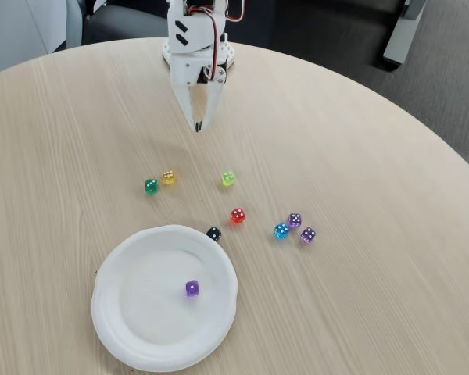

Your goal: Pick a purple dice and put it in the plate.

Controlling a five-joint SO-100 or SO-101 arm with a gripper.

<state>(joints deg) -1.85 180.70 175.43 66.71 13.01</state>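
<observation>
A tiny deep-violet purple dice (192,289) lies inside the white paper plate (121,320) at the near left of the table, a little right of the plate's middle. My white gripper (198,127) hangs at the far side of the table, pointing down, its fingers closed together with nothing between them. It is well away from the plate and from all the dice.
Loose dice lie between gripper and plate: green (151,186), yellow (168,177), lime (228,178), red (238,216), black (213,233) at the plate's rim, blue (281,230), and two paler lilac ones (295,220) (307,235). The round wooden table's edge curves at right.
</observation>
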